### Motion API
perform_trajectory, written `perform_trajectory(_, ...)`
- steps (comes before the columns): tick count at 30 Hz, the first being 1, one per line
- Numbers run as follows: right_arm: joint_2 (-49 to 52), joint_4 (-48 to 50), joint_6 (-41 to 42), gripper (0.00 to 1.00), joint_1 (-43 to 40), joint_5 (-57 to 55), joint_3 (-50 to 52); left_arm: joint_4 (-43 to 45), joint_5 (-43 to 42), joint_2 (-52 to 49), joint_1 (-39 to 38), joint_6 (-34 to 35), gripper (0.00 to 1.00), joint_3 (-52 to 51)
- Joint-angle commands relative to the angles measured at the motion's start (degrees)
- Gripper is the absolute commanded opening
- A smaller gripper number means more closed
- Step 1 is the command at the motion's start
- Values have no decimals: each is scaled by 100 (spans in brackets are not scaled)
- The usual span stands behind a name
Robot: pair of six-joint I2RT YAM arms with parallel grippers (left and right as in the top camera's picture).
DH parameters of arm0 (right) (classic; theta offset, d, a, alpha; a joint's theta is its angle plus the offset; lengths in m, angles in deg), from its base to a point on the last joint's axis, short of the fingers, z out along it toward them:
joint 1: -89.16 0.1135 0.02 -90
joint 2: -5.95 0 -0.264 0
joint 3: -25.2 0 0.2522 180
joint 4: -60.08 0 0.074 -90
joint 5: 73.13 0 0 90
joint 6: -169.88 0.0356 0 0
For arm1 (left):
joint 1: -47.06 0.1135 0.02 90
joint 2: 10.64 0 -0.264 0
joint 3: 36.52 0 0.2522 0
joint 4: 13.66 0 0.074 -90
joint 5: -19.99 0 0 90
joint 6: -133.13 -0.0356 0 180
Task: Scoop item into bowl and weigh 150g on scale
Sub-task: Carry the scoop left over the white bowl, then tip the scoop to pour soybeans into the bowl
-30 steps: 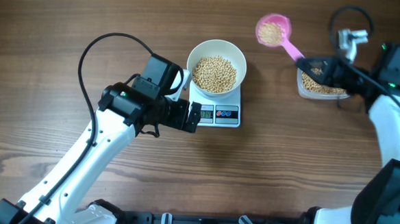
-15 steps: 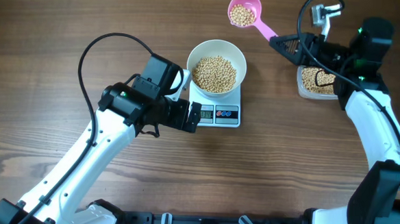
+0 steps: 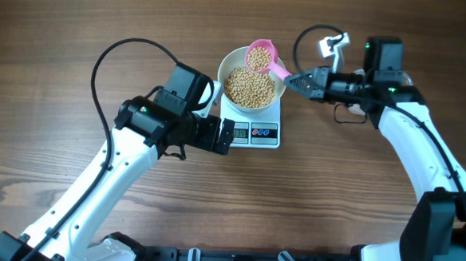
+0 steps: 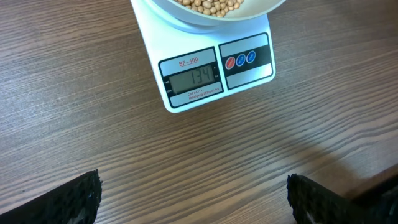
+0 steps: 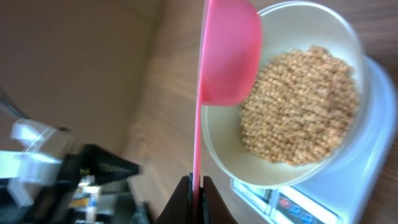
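From above, the scale (image 3: 253, 125) sits on the wooden table (image 3: 55, 25) with the white bowl (image 3: 222, 71) resting on its platform, well filled with tan beans (image 3: 249, 88). A pink scoop (image 3: 260, 58), itself loaded with beans, hangs over the bowl's rim on the side away from the scale's display (image 3: 238, 133). Its handle slants off to the right of the scale into the right gripper (image 3: 293, 79), whose jaws are clamped on it. The left gripper (image 3: 225, 136) hovers just beside the scale's front left corner, holding nothing. In the left wrist view, the left gripper (image 4: 193, 202) has its jaws spread wide apart over bare wood in front of the scale (image 4: 155, 46). The display (image 4: 191, 78) reads 134, three buttons (image 4: 240, 60) sit beside it, and the bowl (image 4: 205, 17) with its beans (image 4: 208, 4) shows at the top edge. In the right wrist view, the right gripper (image 5: 194, 198) pinches the thin scoop (image 5: 228, 53) handle, the cup hanging above the bowl (image 5: 217, 144) and its beans (image 5: 298, 106), the scale (image 5: 373, 134) beneath.
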Motion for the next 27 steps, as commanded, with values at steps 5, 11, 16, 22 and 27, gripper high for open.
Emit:
perform_trajectory(5,-72,-393,-1252,4,184,-1222,-254,-4,-70,-22,-17,13,100,-15)
perform_trajectory(11,-686,-415,-1838,5,334,-2203,-280,-4,-70,-22,-17,13,100,-15)
perform_trajectory(16,-752,-734,-2017,4,592,-2463,-278,-4,-70,-22,-17,13,100,-15)
perform_trajectory(22,-752,-1080,-2594,4,951,-3008,-278,-4,-70,-22,-17,13,100,-15)
perform_trajectory(27,-752,-931,-2857,4,1202,-3355,-280,-4,-70,-22,-17,13,100,-15)
